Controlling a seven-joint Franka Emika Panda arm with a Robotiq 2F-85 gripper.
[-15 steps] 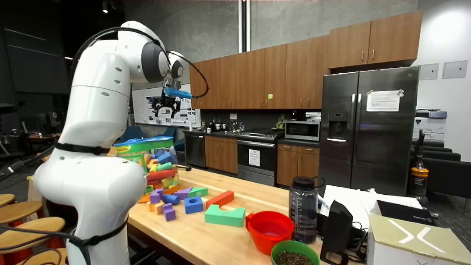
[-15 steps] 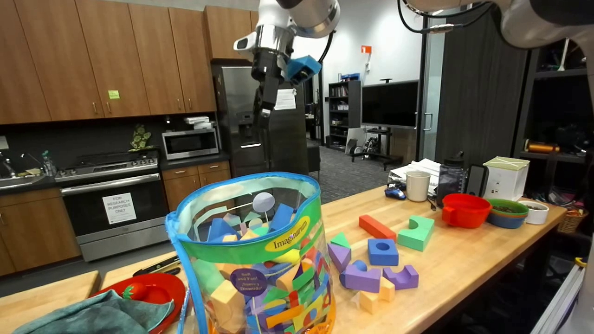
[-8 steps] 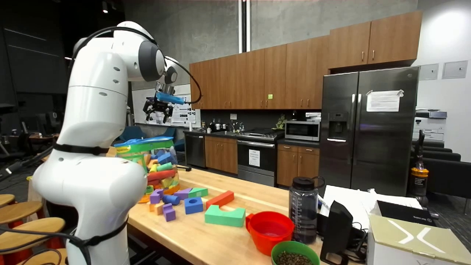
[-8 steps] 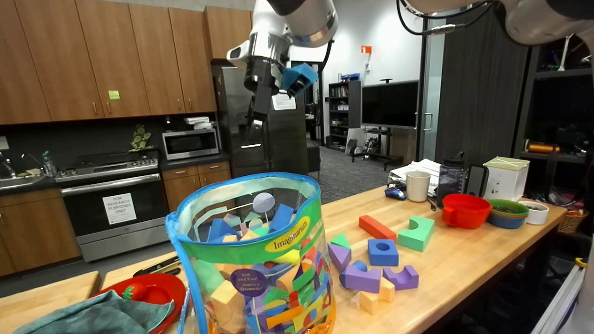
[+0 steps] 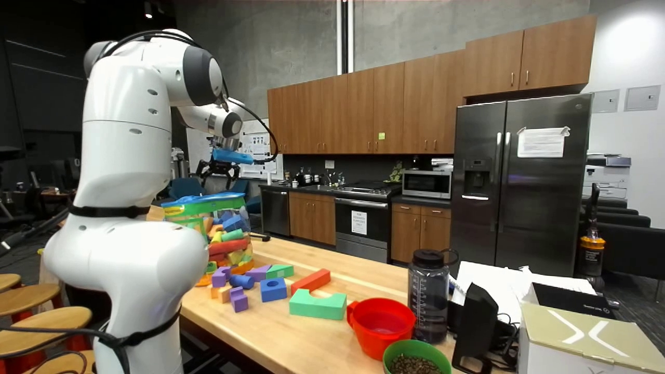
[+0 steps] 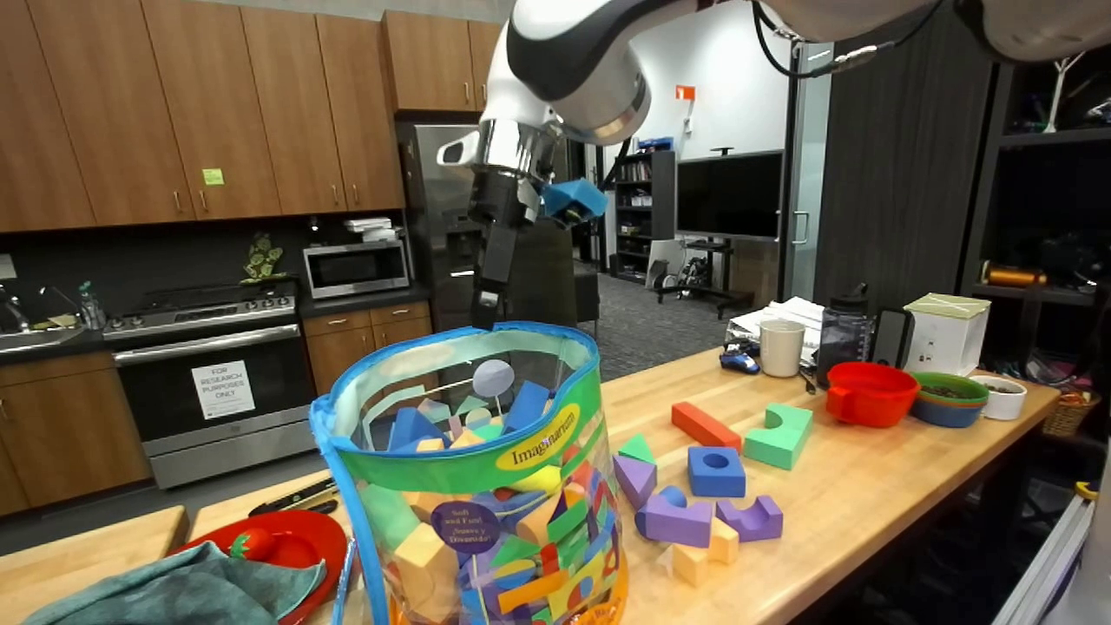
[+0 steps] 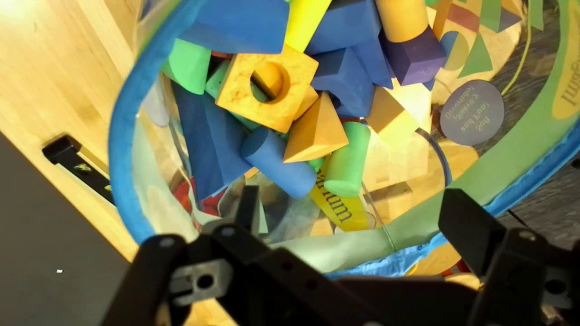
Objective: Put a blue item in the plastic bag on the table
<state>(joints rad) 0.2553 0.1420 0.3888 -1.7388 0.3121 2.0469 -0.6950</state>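
Plastic bag (image 6: 425, 470), clear-walled, upright, mouth open, nearest on the light wood table (image 6: 833, 512); full of coloured blocks (image 7: 317, 133), blue blocks (image 7: 278, 163) among them. Red plate (image 6: 325, 529) just beside it, teal cloth (image 6: 174, 590) lying partly on that. Gripper (image 7: 351, 203) hangs above the bag's rim, fingers (image 7: 469, 226) spread wide apart. Farther along: purple blocks (image 6: 681, 523), then blue holed block (image 6: 719, 483) lying flat, well apart from the gripper; red bar (image 6: 706, 426) and green arch (image 6: 779, 440) behind it. Next, red bowl (image 6: 872, 410), stacked bowls (image 6: 948, 413) beside it, pale mug (image 6: 781, 351), dark bottle (image 6: 844, 338). Far back: stove (image 6: 282, 365), microwave (image 6: 358, 269), grey fridge (image 5: 530, 197) with paper sheet (image 5: 543, 143) on its door.
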